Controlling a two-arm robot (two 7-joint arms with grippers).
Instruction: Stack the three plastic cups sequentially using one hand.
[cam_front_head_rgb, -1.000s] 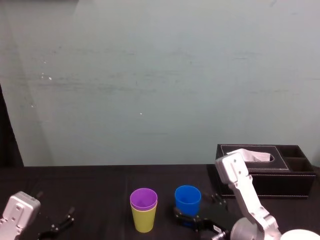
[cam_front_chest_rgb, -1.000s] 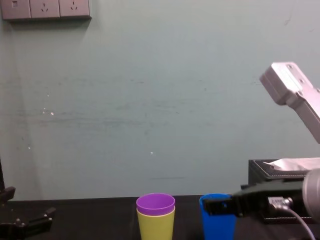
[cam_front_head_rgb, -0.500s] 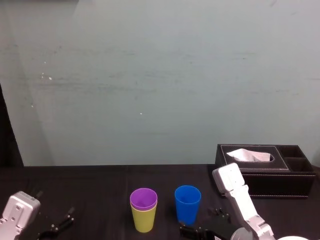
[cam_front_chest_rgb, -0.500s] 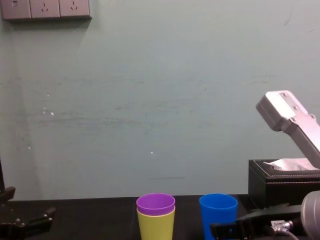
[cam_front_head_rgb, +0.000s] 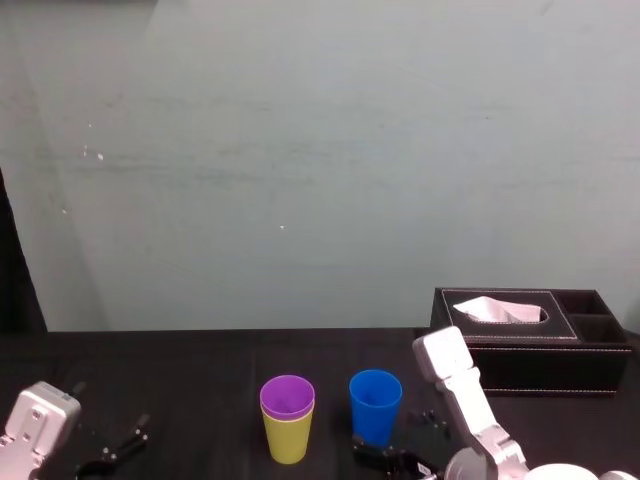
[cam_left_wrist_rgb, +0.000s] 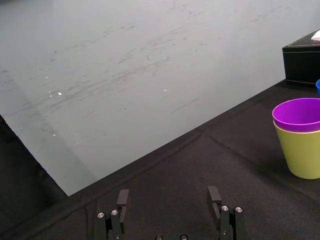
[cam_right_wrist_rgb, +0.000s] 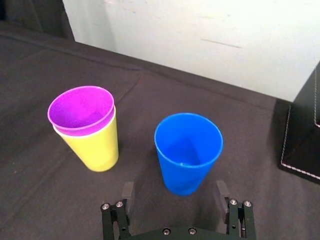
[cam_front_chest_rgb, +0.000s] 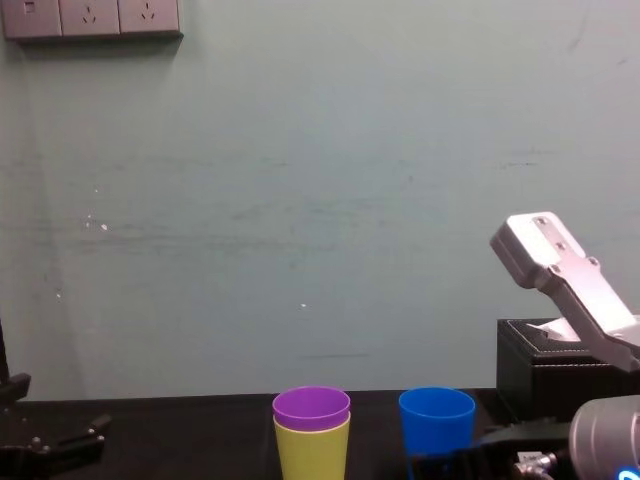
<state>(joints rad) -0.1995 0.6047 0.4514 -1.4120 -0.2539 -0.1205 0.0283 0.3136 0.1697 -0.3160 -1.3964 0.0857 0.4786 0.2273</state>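
Shows right gripper (cam_right_wrist_rgb: 175, 197) lowered toward upright blue cup (cam_right_wrist_rgb: 188, 150), just short of it, spread wide and empty, left gripper (cam_left_wrist_rgb: 170, 200) parked with fingers apart; calls for straddling cup squarely, closing mid-wall, lifting clear, lowering straight into purple cup (cam_right_wrist_rgb: 81, 109) nested in yellow-green cup (cam_right_wrist_rgb: 97, 147).

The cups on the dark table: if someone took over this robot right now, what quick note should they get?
Right gripper: open, low, just on the robot's side of the blue cup, not gripping it.
Left gripper: open, idle over the left of the table.
Cups: the purple cup sits nested in the yellow-green cup; the blue cup stands upright alone to their right, apart from them.
Done: the first stacking.
Left: grasp the blue cup with the right gripper and set it into the purple cup.
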